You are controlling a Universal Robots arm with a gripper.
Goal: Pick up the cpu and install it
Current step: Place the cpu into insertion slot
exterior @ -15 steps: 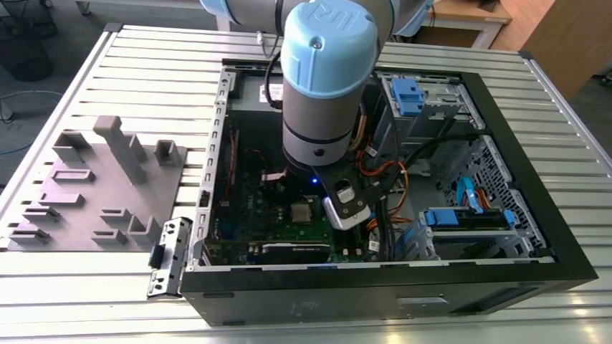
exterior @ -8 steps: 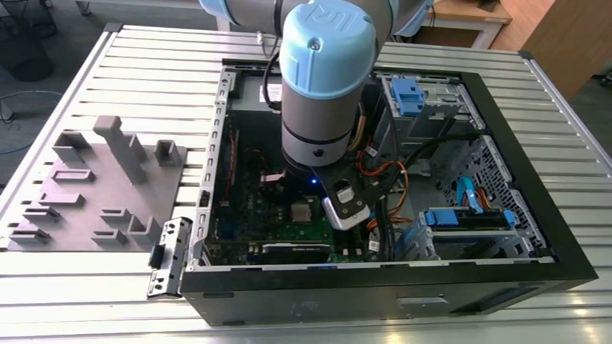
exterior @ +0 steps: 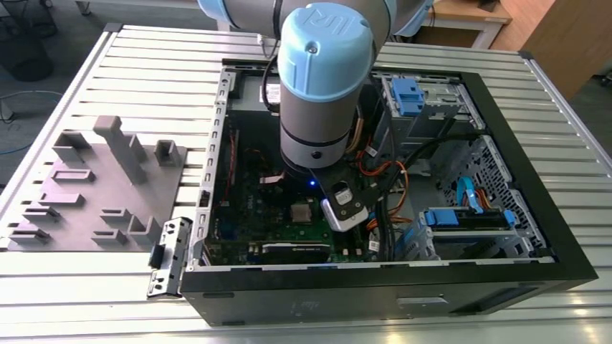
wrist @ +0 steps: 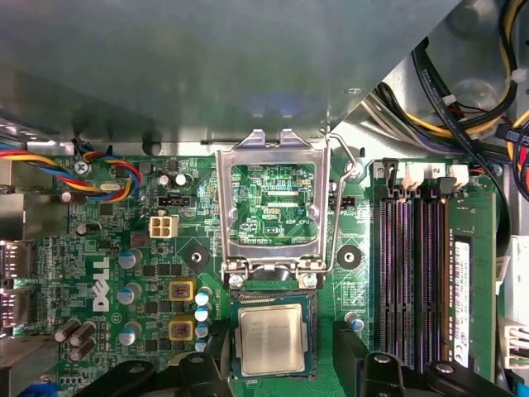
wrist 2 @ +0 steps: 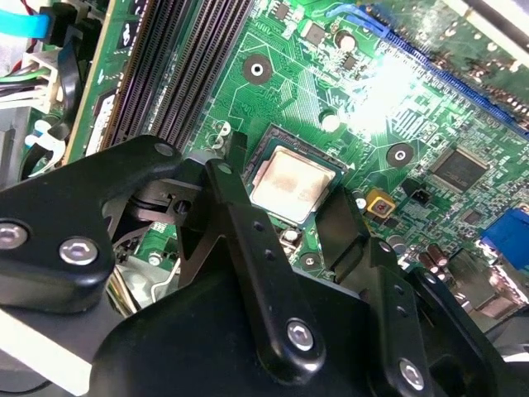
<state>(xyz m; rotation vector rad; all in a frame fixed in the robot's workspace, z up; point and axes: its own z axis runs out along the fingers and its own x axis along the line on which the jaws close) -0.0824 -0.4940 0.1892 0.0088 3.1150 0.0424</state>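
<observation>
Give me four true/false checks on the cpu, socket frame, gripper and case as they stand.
1. The cpu lies in its socket on the motherboard. True.
2. The socket frame is clamped down over the cpu. False: it is swung open, off the cpu.
3. The gripper is open, with one finger on each side of the cpu. True.
4. The computer case is closed. False: it is open, and the arm reaches inside.

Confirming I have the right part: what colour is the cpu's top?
The cpu is silvery-grey metal; clearest in the first wrist view.
</observation>
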